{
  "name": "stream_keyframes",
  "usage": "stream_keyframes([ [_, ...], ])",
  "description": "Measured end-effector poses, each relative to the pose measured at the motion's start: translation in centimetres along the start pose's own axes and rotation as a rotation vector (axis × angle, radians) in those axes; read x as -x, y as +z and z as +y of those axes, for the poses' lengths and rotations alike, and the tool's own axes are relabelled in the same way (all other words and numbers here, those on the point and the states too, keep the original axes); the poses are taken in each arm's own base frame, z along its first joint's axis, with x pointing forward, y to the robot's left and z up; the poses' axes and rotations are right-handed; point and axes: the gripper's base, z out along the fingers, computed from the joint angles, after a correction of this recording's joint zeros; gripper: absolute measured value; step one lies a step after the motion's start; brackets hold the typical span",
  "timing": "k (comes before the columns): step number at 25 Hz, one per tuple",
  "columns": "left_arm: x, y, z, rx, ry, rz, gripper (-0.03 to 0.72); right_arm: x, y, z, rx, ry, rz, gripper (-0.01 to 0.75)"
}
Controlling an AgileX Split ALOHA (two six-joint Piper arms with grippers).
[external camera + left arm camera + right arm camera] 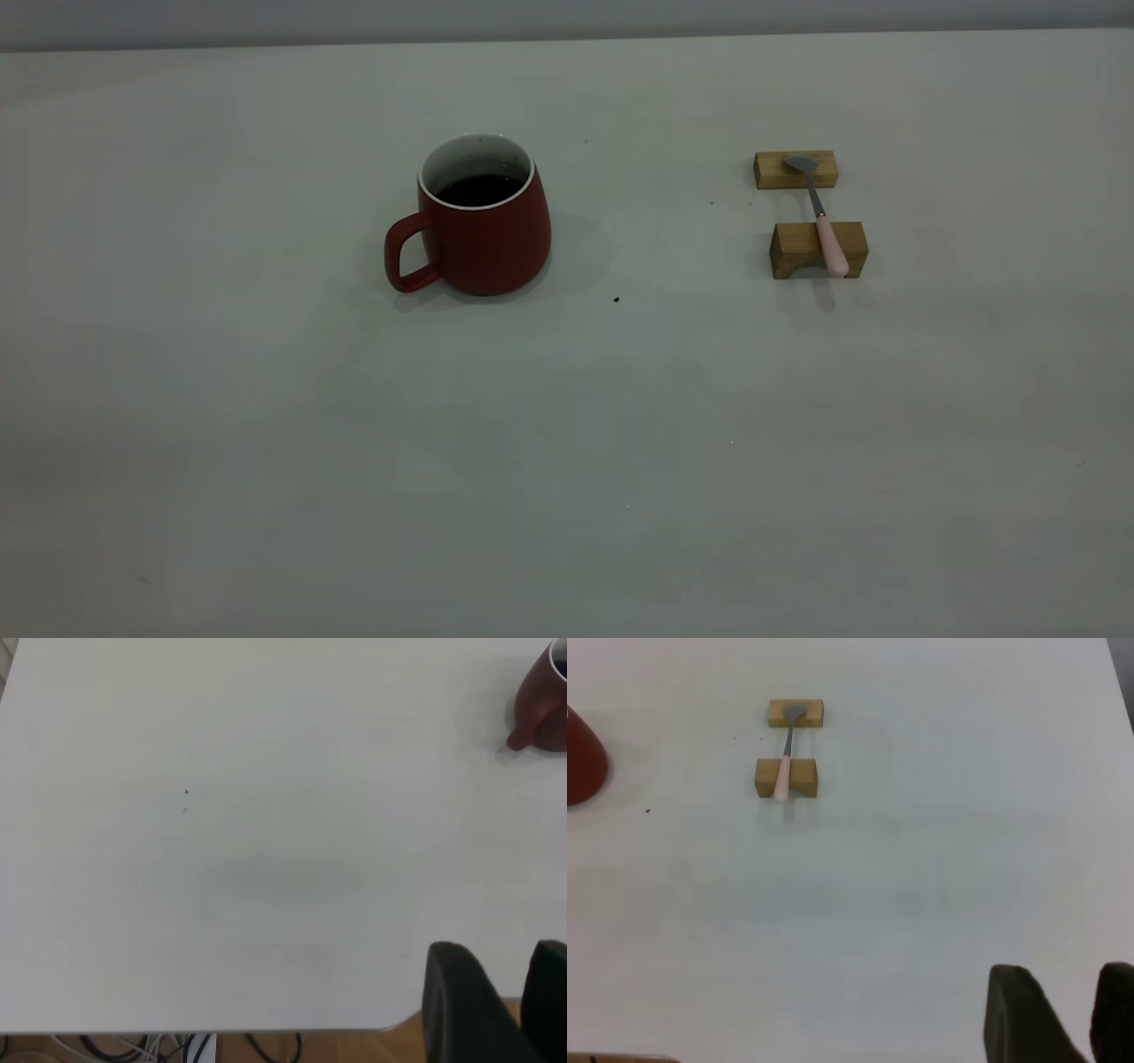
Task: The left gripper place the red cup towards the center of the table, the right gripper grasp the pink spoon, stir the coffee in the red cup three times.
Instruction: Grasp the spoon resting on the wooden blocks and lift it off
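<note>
The red cup (487, 230) stands upright left of the table's (567, 443) middle, handle turned to the left, with dark coffee (478, 189) inside. The pink spoon (819, 217) lies across two tan wooden blocks at the right, bowl on the far block, pink handle on the near one. Neither arm shows in the exterior view. My left gripper (514, 952) hangs over the table's edge, far from the cup (542, 704), tips a little apart and empty. My right gripper (1081, 974) is likewise slightly open and empty, well away from the spoon (785, 757) and the cup (580, 757).
The far block (796, 169) and the near block (818, 250), which has an arched notch, carry the spoon. A few dark specks (617, 299) dot the surface. In the left wrist view the table's edge (266, 1030) shows, with wooden floor and cables (177, 1047) beyond it.
</note>
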Motion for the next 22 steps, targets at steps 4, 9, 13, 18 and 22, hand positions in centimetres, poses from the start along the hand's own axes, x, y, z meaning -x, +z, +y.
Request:
stream_keyframes([
  [4,0.0,0.0,0.0,0.000,0.000,0.000,0.241,0.0,0.0,0.2,0.022,0.010,0.000,0.239],
  [9,0.0,0.0,0.0,0.000,0.000,0.000,0.241,0.8,0.1,0.5,0.055,0.028,0.015,0.247],
  [13,0.0,0.0,0.0,0.000,0.000,-0.001,0.241,4.5,1.9,0.4,0.048,0.036,0.108,0.352],
  [18,0.0,0.0,0.0,0.000,0.000,-0.001,0.241,9.9,8.3,0.1,0.029,0.042,0.244,0.593],
  [22,0.0,0.0,0.0,0.000,0.000,-0.001,0.241,12.0,15.8,0.0,0.028,0.038,0.394,0.672],
])
